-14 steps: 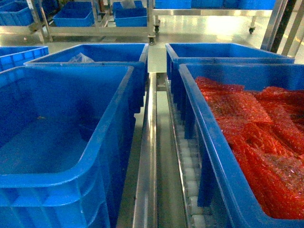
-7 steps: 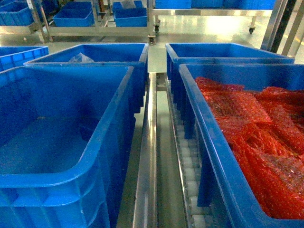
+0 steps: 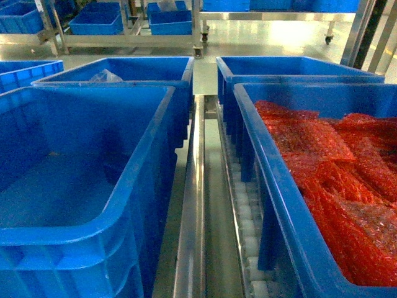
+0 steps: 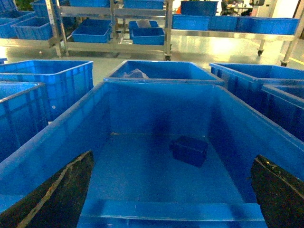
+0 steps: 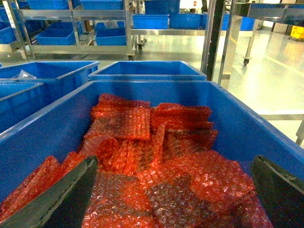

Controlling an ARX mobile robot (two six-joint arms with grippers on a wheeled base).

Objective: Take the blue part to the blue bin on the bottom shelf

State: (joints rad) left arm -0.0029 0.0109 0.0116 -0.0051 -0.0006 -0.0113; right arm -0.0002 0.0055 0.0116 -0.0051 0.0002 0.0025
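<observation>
The blue part [image 4: 189, 150] is a small dark-blue boxy block, sitting on the floor of the big blue bin [image 4: 156, 85], right of middle. Left fingers [image 4: 57, 194] spread wide above the near rim, holding nothing. Right fingers [image 5: 61, 199] also wide, over the bin of red bubble wrap [image 5: 152, 156].

Light is bright and even, coming from overhead, and glares white off the polished floor [image 3: 260, 37] behind the blue bin [image 4: 156, 156]. Inside that bin a soft dark shadow falls on the back wall above the blue part [image 4: 189, 150]. The steel centre rail [image 3: 192, 205] beside the bin carries streaky reflections. All three views are slightly soft and grainy, with blues oversaturated.
</observation>
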